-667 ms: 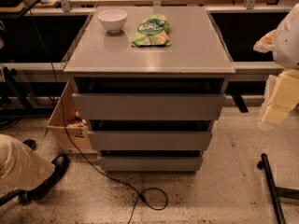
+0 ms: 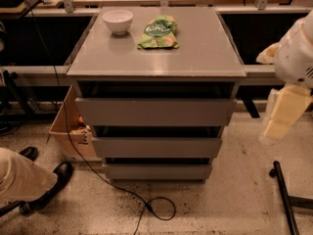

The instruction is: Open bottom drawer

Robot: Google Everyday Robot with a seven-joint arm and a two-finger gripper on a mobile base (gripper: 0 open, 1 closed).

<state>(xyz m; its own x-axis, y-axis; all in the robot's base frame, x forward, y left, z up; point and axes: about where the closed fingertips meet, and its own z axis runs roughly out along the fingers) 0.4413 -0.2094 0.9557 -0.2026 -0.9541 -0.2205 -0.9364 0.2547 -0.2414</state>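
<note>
The grey cabinet (image 2: 156, 53) stands in the middle of the camera view with three handle-less drawers stacked in its front. The bottom drawer (image 2: 157, 171) is the slimmest and narrowest front, just above the floor, and its panel sits closed under the middle drawer (image 2: 156, 147). The top drawer (image 2: 155, 111) has the widest front. My gripper (image 2: 283, 114) hangs at the right edge of the view, pale yellow, well to the right of the cabinet and about level with the top drawer, touching nothing.
A white bowl (image 2: 118, 21) and a green snack bag (image 2: 158, 32) lie on the cabinet top. A cardboard box (image 2: 68, 131) stands at the cabinet's left. A black cable (image 2: 146, 204) loops on the floor in front. A person's shoe (image 2: 46, 190) is at lower left, a black stand leg (image 2: 286, 199) at lower right.
My gripper has dropped slightly at the right edge. The drawers have not moved.
</note>
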